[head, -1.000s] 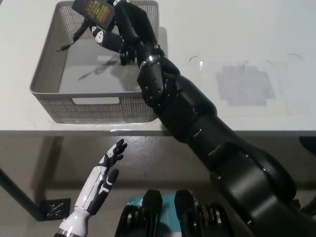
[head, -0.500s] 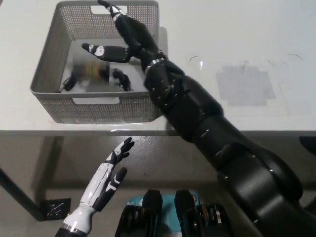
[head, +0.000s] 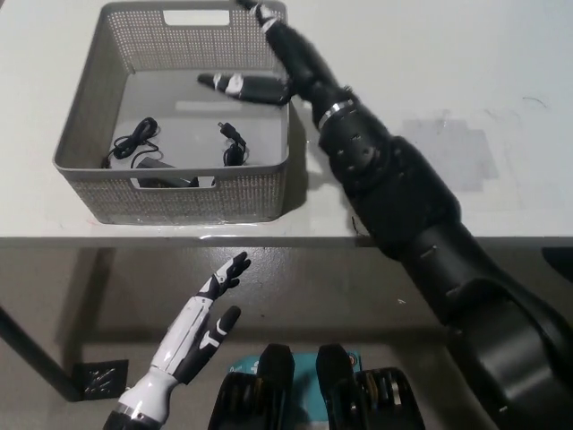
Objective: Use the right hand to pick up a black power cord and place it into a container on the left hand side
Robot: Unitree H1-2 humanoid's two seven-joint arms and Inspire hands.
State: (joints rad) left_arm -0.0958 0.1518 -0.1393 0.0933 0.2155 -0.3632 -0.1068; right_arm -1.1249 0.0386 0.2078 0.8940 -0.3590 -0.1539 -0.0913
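Note:
The black power cord [head: 161, 154] lies on the floor of the grey mesh basket [head: 98, 90], its cable looped at the left and its plug end near the middle front. My black right hand [head: 273, 64] hovers over the basket's right rim, open, fingers spread and holding nothing. Its arm stretches back across the white table toward the lower right. My white left hand [head: 201, 318] rests below the table's front edge at the lower left, open with fingers extended.
The basket stands at the white table's [head: 403, 54] left front corner. A grey taped patch [head: 446, 152] marks the tabletop to the right of my arm. The table's front edge [head: 269, 238] runs across the middle of the view.
My right hand let go of the power cord, which dropped into the basket. The hand opened and drew back to the right, over the basket's rim. The left hand shifted slightly right.

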